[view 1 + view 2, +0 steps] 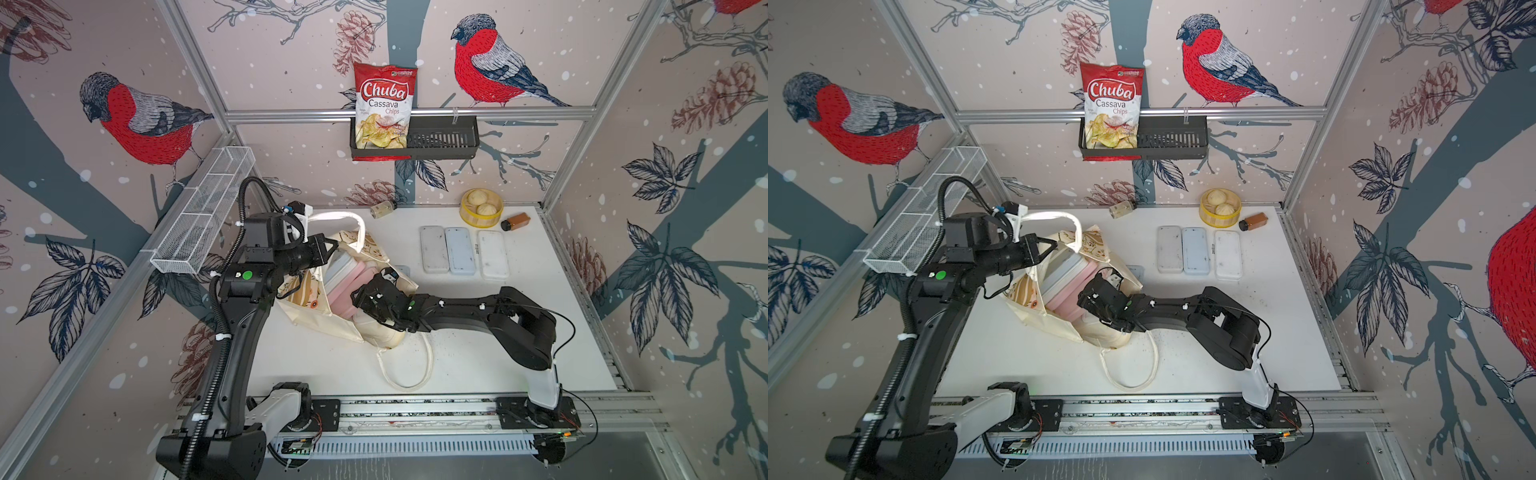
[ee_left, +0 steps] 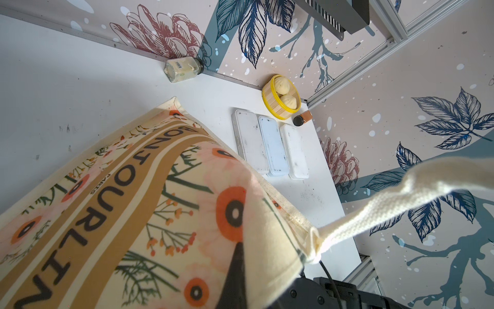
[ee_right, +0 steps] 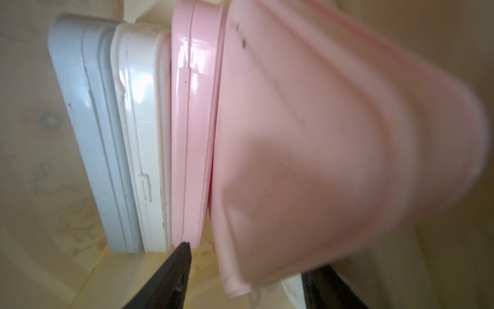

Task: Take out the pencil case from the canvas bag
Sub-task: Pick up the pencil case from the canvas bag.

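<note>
Pencil cases stand four abreast on edge inside the canvas bag [image 1: 316, 324], which lies on its side on the table [image 1: 457, 332]. The nearest pink case [image 3: 334, 160] looks like the one to come out. Beside it are a second pink case [image 3: 196, 120], a white case [image 3: 141, 120] and a grey-blue case [image 3: 80, 120].

To do this step well, I judge the grip should close squarely on the near case's flat faces. The case should then be drawn straight out through the mouth, so that its pink neighbour is not dragged along and the rim does not snag.

The right claw [image 3: 251, 259] is deep in the bag with its jaws apart, astride that near case. One finger [image 3: 176, 270] sits in the slot between the two pink cases, with cloth showing beside it, so nothing looks clamped yet. The left claw [image 1: 332, 247] is clenched on the bag's upper rim by a handle, holding the mouth up and open. Three cases [image 1: 461, 251] lie close together on the table.
</note>
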`<action>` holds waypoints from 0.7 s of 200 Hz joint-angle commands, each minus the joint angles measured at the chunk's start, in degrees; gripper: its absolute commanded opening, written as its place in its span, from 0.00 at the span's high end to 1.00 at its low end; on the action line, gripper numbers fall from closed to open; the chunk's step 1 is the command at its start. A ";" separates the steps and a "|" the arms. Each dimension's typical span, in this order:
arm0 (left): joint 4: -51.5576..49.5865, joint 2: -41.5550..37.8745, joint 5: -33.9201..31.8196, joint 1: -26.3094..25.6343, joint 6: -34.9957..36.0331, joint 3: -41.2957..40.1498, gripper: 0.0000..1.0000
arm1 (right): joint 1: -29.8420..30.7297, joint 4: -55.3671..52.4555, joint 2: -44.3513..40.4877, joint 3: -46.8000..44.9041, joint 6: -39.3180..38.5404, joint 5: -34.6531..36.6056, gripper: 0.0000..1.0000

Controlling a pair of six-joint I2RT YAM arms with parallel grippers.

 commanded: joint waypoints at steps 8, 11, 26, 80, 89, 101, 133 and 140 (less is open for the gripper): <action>5.83 -0.56 1.57 0.13 -0.67 0.74 1.00 | -0.58 2.16 -0.45 -1.42 3.62 1.64 0.34; 5.86 -0.50 1.55 0.11 -0.65 0.74 1.00 | -0.53 2.30 -0.46 -1.59 3.65 1.69 0.34; 6.03 -0.43 1.61 0.12 -0.69 0.65 1.00 | -0.57 2.72 -0.67 -1.69 3.64 2.27 0.35; 5.51 -0.38 2.65 0.08 0.00 0.65 1.00 | -0.53 4.89 -0.54 -2.22 4.14 3.02 0.37; 5.30 -0.47 2.75 0.10 0.38 0.78 1.00 | -0.46 5.33 -0.46 -2.20 4.14 3.09 0.38; 4.91 -0.51 2.83 0.10 0.91 0.98 1.00 | -0.43 6.16 -0.57 -2.35 4.10 3.50 0.39; 4.50 -0.48 3.14 0.12 1.27 1.18 1.00 | -0.20 7.89 -0.73 -2.73 3.96 4.25 0.43; 4.37 -0.47 3.18 0.13 1.28 1.22 1.00 | -0.18 8.19 -0.72 -2.70 3.85 4.26 0.44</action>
